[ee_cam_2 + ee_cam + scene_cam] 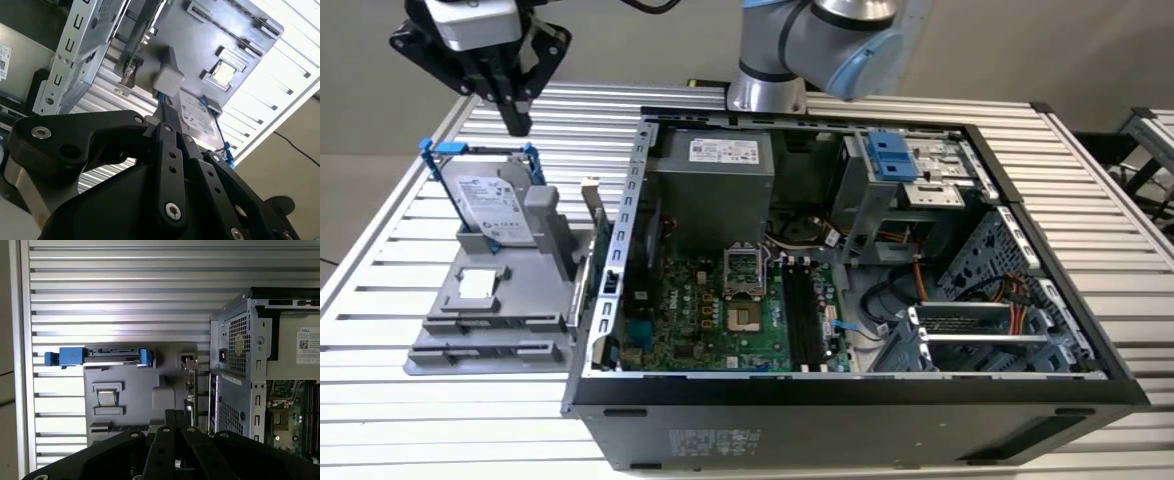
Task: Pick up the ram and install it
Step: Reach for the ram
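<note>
Fingers: pressed together with nothing seen between them; the gripper (518, 126) hangs tips-down just above the drive (491, 205).
Drive: stands upright at one end of the grey holder (507, 300).
Ram: not plainly made out. I judge it sits in the long slots (494, 323), lower than the fingers, off the drive's labelled face.
Axis: those slots run parallel to the drive's broad face.
Look: only narrow dark lines show there, so chips and colour cannot be told.
Case (854, 390): open, beside the drive.
</note>
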`<state>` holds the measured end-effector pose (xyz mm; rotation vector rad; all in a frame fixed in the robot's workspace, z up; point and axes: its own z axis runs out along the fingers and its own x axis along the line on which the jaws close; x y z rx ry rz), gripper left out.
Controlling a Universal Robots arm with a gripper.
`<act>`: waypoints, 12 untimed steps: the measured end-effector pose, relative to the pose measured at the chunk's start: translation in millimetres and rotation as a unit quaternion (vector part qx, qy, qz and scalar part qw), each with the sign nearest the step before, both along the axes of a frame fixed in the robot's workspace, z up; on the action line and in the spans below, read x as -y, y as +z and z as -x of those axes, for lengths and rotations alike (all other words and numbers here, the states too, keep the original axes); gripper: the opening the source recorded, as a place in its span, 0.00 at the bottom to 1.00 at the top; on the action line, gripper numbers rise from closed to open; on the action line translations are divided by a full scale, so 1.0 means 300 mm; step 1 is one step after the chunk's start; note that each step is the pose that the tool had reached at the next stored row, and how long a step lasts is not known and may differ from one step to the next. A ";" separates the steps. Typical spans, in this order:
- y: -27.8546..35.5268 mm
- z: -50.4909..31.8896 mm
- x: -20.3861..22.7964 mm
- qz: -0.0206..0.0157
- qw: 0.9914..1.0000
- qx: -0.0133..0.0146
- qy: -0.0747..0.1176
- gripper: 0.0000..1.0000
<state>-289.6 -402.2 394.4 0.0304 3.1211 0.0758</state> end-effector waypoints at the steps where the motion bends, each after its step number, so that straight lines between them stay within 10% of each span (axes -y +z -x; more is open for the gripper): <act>1: 0.000 0.010 0.000 0.000 1.000 0.000 0.000 0.00; 12: 0.000 0.127 0.001 0.000 1.000 0.000 0.007 0.00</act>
